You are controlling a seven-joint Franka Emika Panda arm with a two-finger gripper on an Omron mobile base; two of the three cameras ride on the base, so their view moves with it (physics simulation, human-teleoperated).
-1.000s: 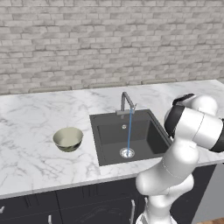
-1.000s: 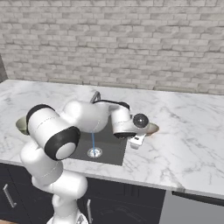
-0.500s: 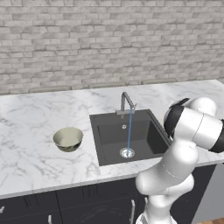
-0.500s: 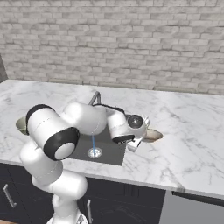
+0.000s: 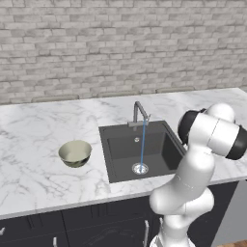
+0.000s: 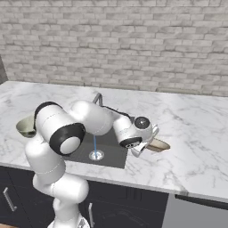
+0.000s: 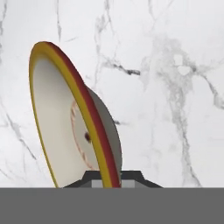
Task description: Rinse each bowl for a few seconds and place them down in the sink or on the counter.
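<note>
The tan bowl [image 6: 158,145] is clamped by its rim in the hand [image 6: 143,146], held on edge just above the counter [image 6: 196,133]. The sink [image 6: 107,147] lies just beside the hand on its arm side, and the running stream [image 6: 94,142] is judged the next goal. The cream bowl [image 5: 75,153] sits beyond the sink.

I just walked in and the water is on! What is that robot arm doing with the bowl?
The gripper is clamped on the rim of the tan bowl, holding it by the counter to the right of the sink. Water runs from the faucet into the sink. The greenish bowl sits on the counter left of the sink.
</note>
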